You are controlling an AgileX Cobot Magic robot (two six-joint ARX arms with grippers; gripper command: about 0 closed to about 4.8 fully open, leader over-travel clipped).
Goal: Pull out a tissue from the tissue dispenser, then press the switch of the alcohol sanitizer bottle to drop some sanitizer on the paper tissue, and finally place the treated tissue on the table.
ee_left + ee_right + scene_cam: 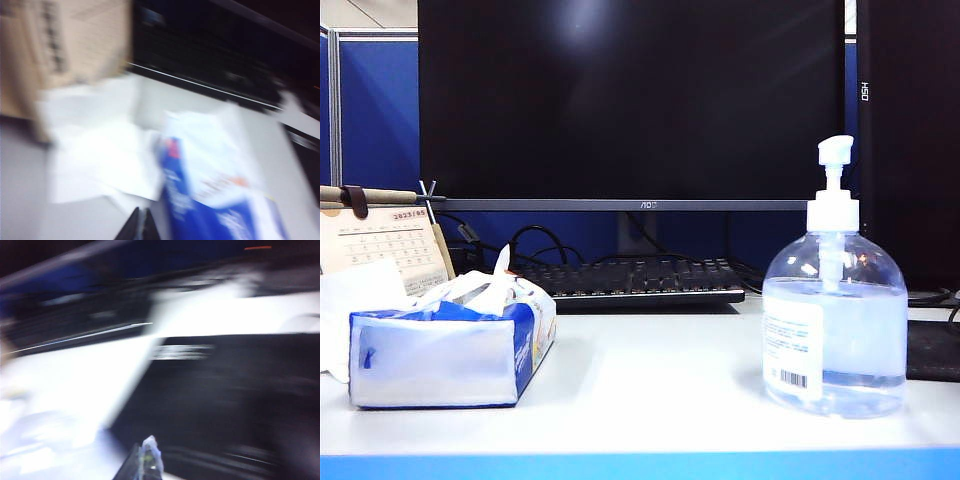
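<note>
On the smooth white desk top with its bright blue front edge [650,400], the soft rectangular tissue pack, blue with white panels [445,352], lies at the left of the exterior view, a tuft of crumpled white paper poking up from its top slot. Just beside the pack, on its far left side, a thin white paper sheet with soft creases [355,305] lies spread on the desk, close to a beige desk calendar [382,240] standing behind it. Well apart, on the right of the desk, the squat clear plastic bottle of clear gel [835,335] stands upright, its white barcode label facing forward and its white pump head with a short sideways nozzle [835,150] raised on its thin stem. A black keyboard [635,280] and a large dark monitor [630,100] sit behind. Neither arm shows in the exterior view. The blurred left wrist view shows the left gripper [139,226] above the desk near the tissue sheet [100,150] and the pack [210,195], its dark fingertips pressed together and empty. The right wrist view is heavily smeared; the right gripper [142,462] appears closed too, with a pale glint at its tip that cannot be identified.
</note>
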